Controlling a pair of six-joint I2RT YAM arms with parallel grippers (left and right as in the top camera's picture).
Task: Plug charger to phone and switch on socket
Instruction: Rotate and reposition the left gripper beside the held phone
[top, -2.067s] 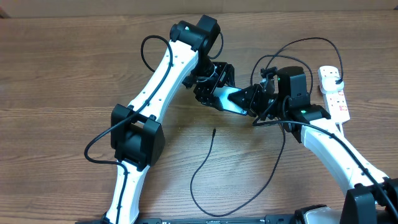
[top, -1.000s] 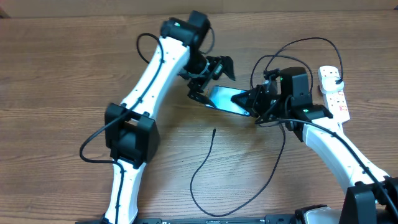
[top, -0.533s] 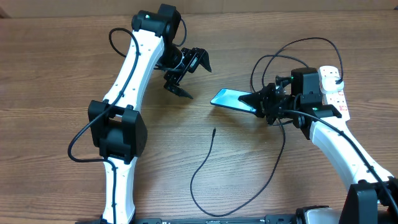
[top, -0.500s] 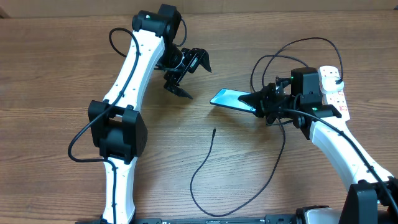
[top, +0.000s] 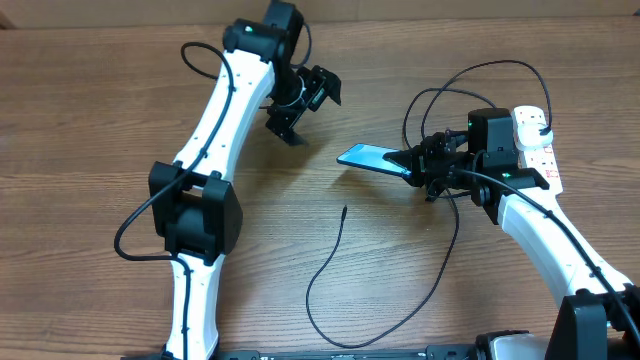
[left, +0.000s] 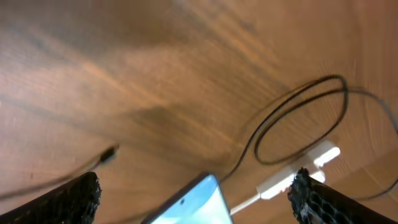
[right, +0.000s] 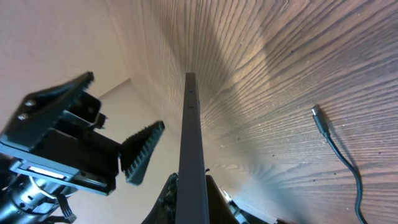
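Your right end effector (top: 412, 163): pinching the phone (top: 370, 157) by its right end, screen showing from overhead, free end pointing left
Your left end effector (top: 304, 104): spread, holding nothing, far-left of the phone, well apart
Charger (top: 338, 238): loose on the counter (top: 90, 120), connector tip just near of the phone
Socket (top: 538, 150): far right, beside your right arm
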